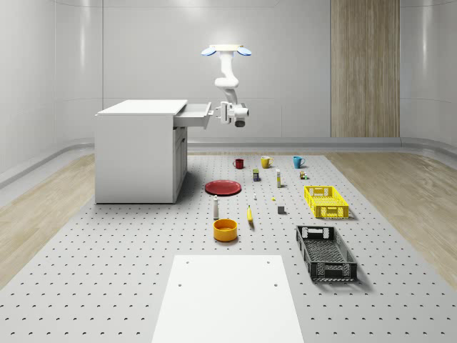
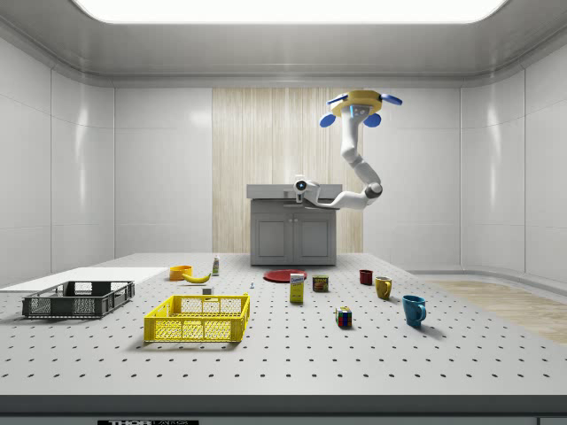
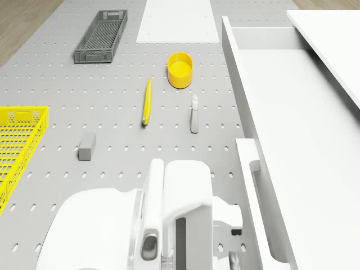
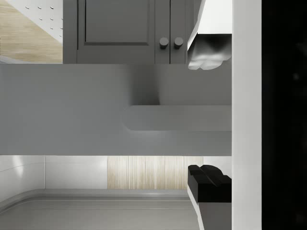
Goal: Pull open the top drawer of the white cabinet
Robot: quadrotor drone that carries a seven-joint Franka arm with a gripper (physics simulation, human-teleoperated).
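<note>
- One large pegboard floor [image 1: 107, 271] carries everything; the white cabinet [image 1: 139, 153] stands on it at the whole-scene view's left.
- The drone [image 1: 226, 50] hovers in the air just beside the cabinet's front, above the floor, with the arm [image 1: 228, 82] hanging down and bending toward the cabinet.
- The top drawer [image 1: 193, 116] already sticks out some way from the cabinet front. In the drone view its inside shows open to above, so I judge the pull partly done; how much travel is left cannot be told.
- The drawer handle [image 4: 177, 118] runs across the wrist view, with one finger above it and one below.
- The jaws [image 1: 214, 113] are just short of the drawer handle, lined up with it; the fingers stand apart, with a gap still between their tips and the bar.
- Smaller things lie well apart from the cabinet: a yellow crate [image 1: 325, 201], a dark crate [image 1: 325, 251], a red plate [image 1: 223, 187], a yellow bowl [image 1: 225, 229] and a banana [image 1: 250, 215].
- No writing on these things can be read.
</note>
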